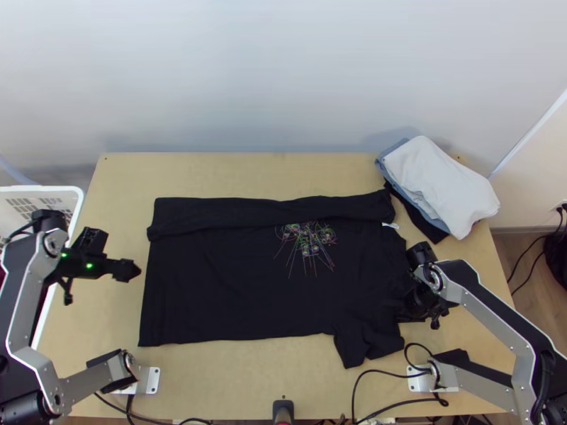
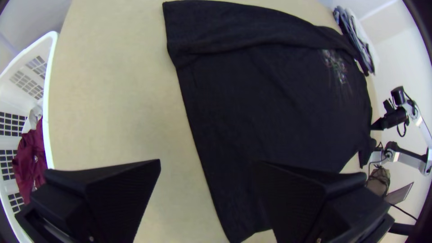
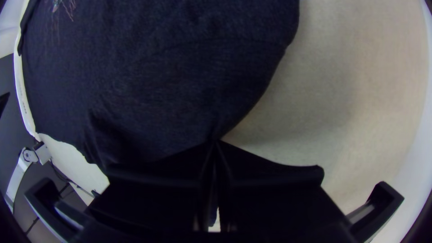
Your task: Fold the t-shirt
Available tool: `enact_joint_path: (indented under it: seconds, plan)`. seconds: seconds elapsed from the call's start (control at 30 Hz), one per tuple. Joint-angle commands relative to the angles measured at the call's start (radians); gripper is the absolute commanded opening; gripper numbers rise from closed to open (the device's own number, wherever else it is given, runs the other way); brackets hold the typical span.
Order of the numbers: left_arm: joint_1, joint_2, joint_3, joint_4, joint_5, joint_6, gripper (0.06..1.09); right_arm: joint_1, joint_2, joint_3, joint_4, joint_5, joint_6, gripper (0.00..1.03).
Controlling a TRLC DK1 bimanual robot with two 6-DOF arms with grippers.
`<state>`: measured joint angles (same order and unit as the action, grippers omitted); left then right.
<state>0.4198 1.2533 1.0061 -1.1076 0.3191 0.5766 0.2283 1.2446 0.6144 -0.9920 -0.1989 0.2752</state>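
Note:
The black t-shirt [image 1: 234, 283] lies spread on the table with its far edge folded over in a long strip; a printed design shows near its right part, and one sleeve points toward the near edge. At the left, my left gripper [image 1: 131, 270] hangs beside the shirt's hem, touching no cloth. In the left wrist view my left gripper [image 2: 209, 168] has its fingers wide apart, the shirt [image 2: 270, 108] beyond. My right gripper [image 1: 407, 304] is at the shirt's right edge. In the right wrist view my right gripper [image 3: 216, 144] is shut on the edge of the shirt [image 3: 180, 90].
Folded clothes, with a white one [image 1: 439, 184] on top, are stacked at the table's far right corner. A white basket [image 2: 50, 99] with dark red cloth [image 2: 31, 155] inside stands along the left side. Cables [image 1: 397, 404] run along the near edge.

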Motion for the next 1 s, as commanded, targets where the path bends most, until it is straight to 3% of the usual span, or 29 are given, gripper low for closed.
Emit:
enact_joint_path:
  seconds: [0.0,0.17,0.37,0.5,0.7,0.97]
  plan:
    - [0.024,0.023,0.063,-0.107,-0.011,0.158,1.04,0.013,0.021,-0.028,0.038,-0.010,-0.016,0.03]
    - [0.016,0.023,0.011,-0.218,-0.100,0.298,1.04,0.014,0.021,-0.028,0.047,-0.010,-0.011,0.03]
    - [-0.029,0.028,-0.089,-0.267,-0.167,0.335,1.03,0.014,0.018,-0.028,0.050,-0.010,-0.010,0.03]
    - [-0.101,0.044,-0.149,-0.261,-0.224,0.269,1.01,0.017,0.012,-0.031,0.050,-0.008,-0.011,0.03]
    - [-0.219,0.063,-0.190,-0.271,-0.264,0.083,1.00,0.022,0.007,-0.030,0.050,-0.008,-0.010,0.03]
    - [-0.288,0.075,-0.259,-0.293,-0.298,-0.027,1.00,0.025,0.012,-0.028,0.056,-0.008,-0.010,0.03]
